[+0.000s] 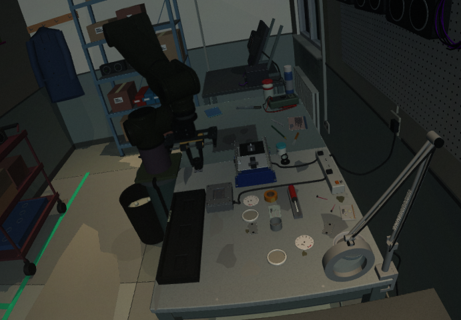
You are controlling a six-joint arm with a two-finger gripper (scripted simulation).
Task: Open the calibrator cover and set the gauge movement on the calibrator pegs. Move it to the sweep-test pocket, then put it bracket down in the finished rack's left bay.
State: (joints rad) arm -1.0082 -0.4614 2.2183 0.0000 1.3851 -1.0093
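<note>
The gauge movement (198, 163) is a small dark part, and I hold it in my closed gripper (197, 160) above the left side of the bench. It hangs to the left of the calibrator (253, 164), a steel and blue box whose cover stands open at the back. The sweep-test pocket (219, 197) is a grey square block in front of and to the right of my gripper. The finished rack (183, 236) is a long black tray along the bench's left edge.
A magnifier lamp (352, 256) stands at the bench's front right corner. Dial faces (304, 242), dishes, a tape roll (270, 195) and a red screwdriver (294, 200) lie in front of the calibrator. A power strip (330, 170) lies to its right. A black bin (142, 213) stands on the floor beside the bench.
</note>
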